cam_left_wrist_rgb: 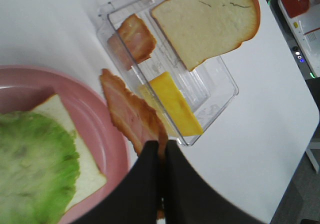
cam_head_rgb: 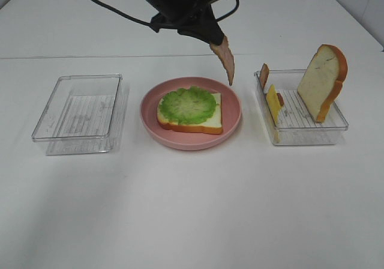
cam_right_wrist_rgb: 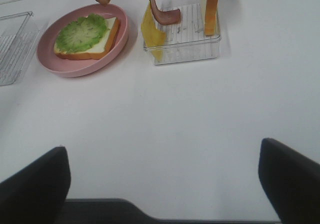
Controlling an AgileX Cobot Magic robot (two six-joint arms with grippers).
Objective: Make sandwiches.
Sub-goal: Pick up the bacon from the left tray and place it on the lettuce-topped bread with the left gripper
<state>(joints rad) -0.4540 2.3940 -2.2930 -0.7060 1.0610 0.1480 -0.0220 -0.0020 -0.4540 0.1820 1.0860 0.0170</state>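
Left gripper (cam_left_wrist_rgb: 162,146) clenched on bacon (cam_head_rgb: 228,62), which hangs over the plate (cam_head_rgb: 150,110) at its right rim. Bread (cam_head_rgb: 207,122) topped with lettuce (cam_head_rgb: 189,105) lies on plate. Spare slice (cam_head_rgb: 324,80) and cheese (cam_head_rgb: 273,104) stand in tray (cam_head_rgb: 312,142) towards table's (cam_head_rgb: 192,221) right edge. Right gripper (cam_right_wrist_rgb: 162,181) spread wide, empty.

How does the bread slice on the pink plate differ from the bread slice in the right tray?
The plate slice lies flat on the pink plate; the tray slice stands on edge, tilted, in the right tray. The plate slice is covered with lettuce; the tray slice is bare. Both have a white face and an orange-brown crust.
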